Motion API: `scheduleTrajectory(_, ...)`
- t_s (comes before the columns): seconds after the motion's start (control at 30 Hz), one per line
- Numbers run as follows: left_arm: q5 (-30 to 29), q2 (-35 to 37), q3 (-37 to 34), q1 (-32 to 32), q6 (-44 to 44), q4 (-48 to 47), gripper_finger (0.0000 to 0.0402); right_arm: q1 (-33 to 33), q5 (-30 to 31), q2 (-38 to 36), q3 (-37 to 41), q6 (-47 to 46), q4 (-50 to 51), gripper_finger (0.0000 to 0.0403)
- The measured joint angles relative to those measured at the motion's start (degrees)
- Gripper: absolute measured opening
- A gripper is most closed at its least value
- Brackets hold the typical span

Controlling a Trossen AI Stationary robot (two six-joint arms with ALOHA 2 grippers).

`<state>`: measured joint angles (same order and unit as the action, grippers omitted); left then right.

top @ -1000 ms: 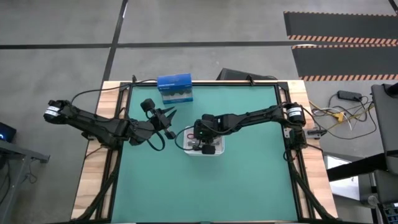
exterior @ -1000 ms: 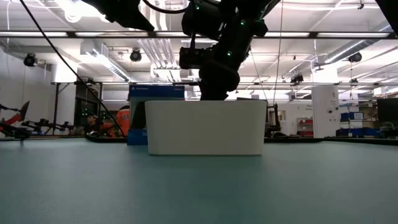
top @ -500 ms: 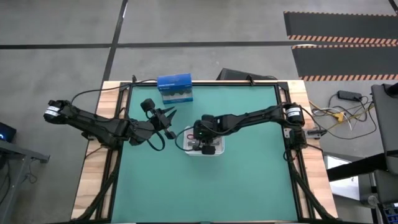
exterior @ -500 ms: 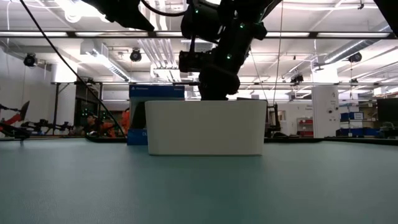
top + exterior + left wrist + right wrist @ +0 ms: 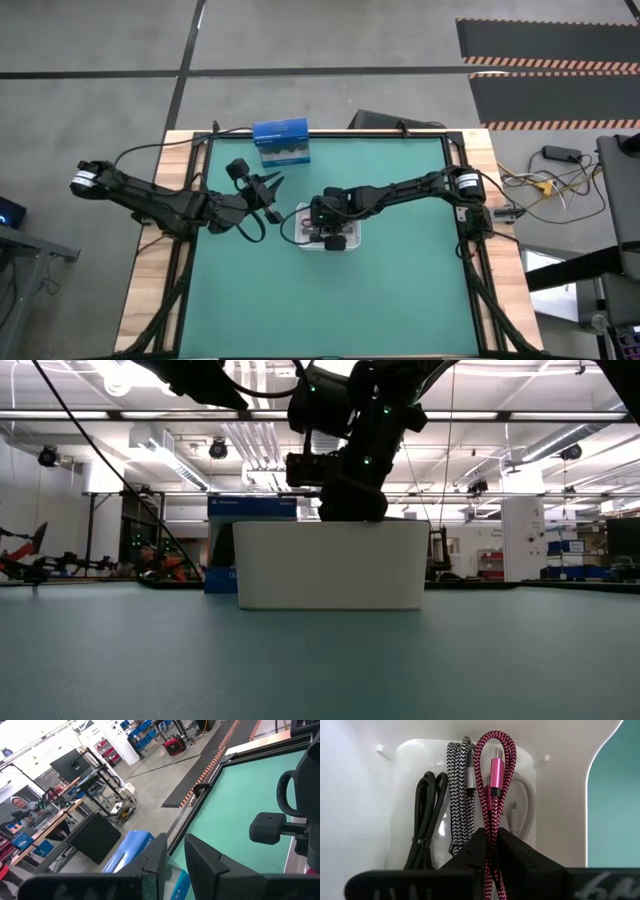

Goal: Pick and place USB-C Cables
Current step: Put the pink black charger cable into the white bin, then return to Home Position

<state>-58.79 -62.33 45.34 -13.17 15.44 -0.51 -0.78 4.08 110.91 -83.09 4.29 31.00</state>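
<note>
4 short cables are in play, and all sit at the small white plastic tray (image 5: 352, 240) near the middle of the green table mat (image 5: 400, 300). In the right wrist view, the right gripper (image 5: 491, 851) is clenched on the braided magenta-red cable with a metallic pink plug (image 5: 493, 790), pinching its doubled strands between the 2 dark fingers (image 5: 467, 851). The cable's long axis runs straight out from the fingertips, its looped end pointing into the tray. Beneath it lie the smooth black cable (image 5: 426, 815), the black-and-white braided grey cable (image 5: 457, 785) and the pale white cable (image 5: 524, 807), all roughly parallel to the held one.

From above, the right gripper (image 5: 325, 222) hangs directly over the tray, so it is the nearer arm; any release would drop the magenta cable among the other 3. The left gripper (image 5: 268, 190) waits just beside the tray, toward the blue cardboard box (image 5: 281, 139), its fingers spread and empty.
</note>
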Motion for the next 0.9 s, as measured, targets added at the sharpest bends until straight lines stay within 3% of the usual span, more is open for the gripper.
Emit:
scheduleTrajectory(0.4, -0.01, -0.01, 0.00, 0.01, 0.00, 0.00, 0.0052, 0.00, 0.41, 0.00, 0.00, 0.09, 0.04, 0.0029)
scheduleTrajectory(0.9, -0.02, 0.00, 0.00, 0.00, 0.00, 0.00, 0.0052, 0.00, 1.08, -0.94, 0.12, -0.46, 0.25, 0.0088)
